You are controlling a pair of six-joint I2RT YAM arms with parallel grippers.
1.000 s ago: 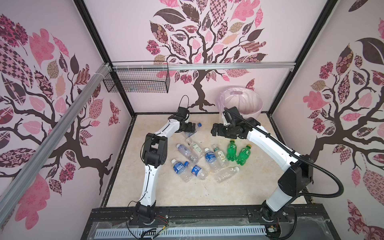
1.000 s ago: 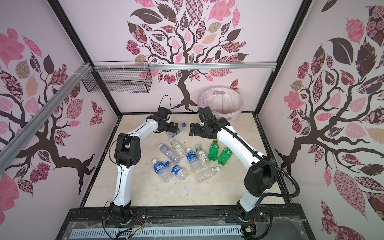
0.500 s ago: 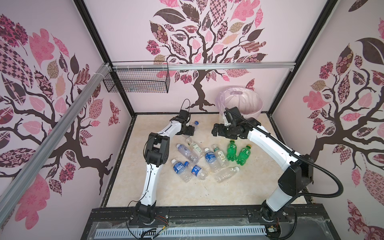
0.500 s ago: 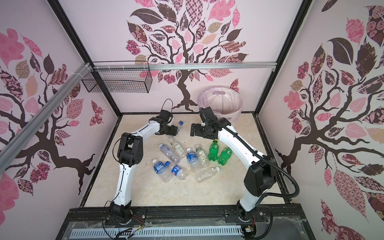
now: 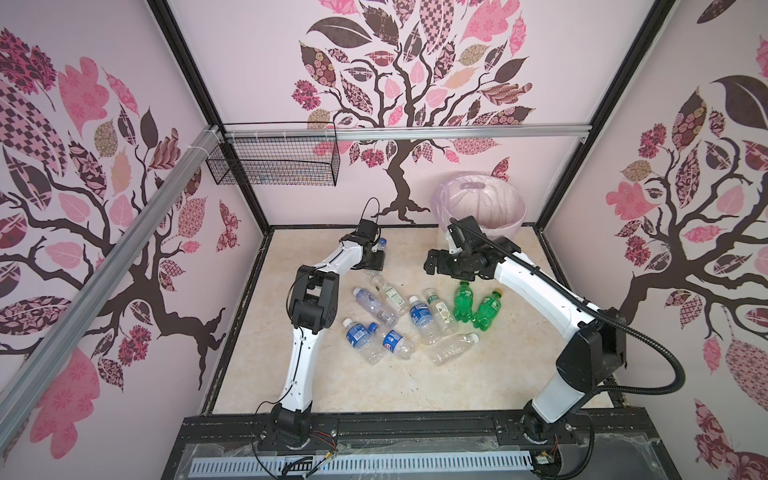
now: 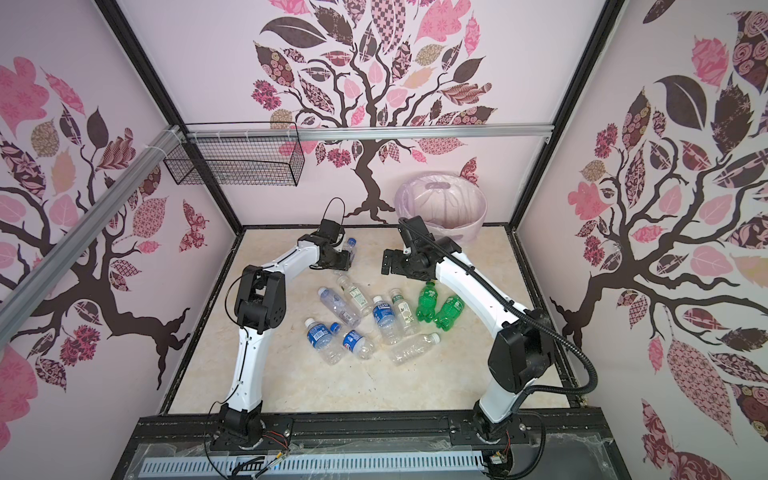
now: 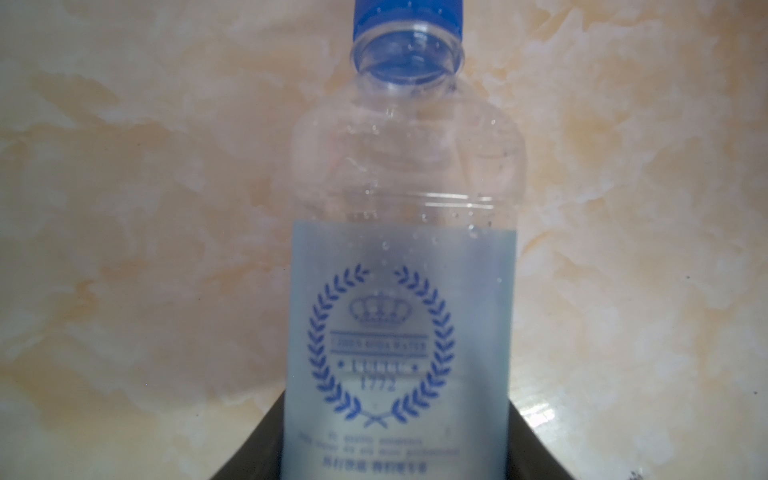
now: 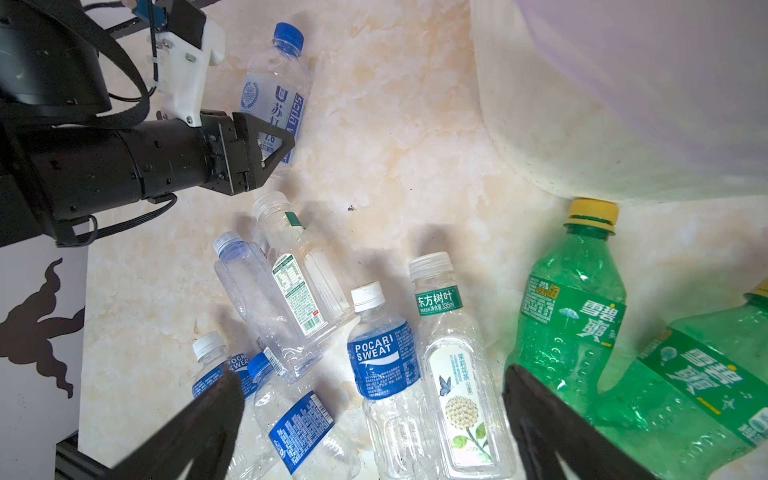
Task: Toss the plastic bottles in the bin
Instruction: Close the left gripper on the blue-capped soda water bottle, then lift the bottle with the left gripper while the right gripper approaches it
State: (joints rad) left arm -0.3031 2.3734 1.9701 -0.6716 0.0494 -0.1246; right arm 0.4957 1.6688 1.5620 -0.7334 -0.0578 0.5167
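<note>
At the back right corner of the floor (image 5: 415, 386) the bin (image 5: 482, 208) is found standing, with the wire basket (image 5: 274, 166) hung on the back wall, up to the left. Mid-floor, the pile of bottles (image 5: 422, 316) is laid flat, some overlapped, two bottles (image 5: 463, 301) set side by side at its right edge. Behind the pile, to the left, a lone bottle (image 8: 274, 83) is seen lying between the jaws of the left gripper (image 8: 278, 141), while the right gripper (image 5: 430, 266) is held above the floor between pile and bin.

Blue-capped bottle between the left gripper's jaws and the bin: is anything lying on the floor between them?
Nothing. In the right wrist view the marble floor between the blue-capped bottle and the bin is bare.
</note>
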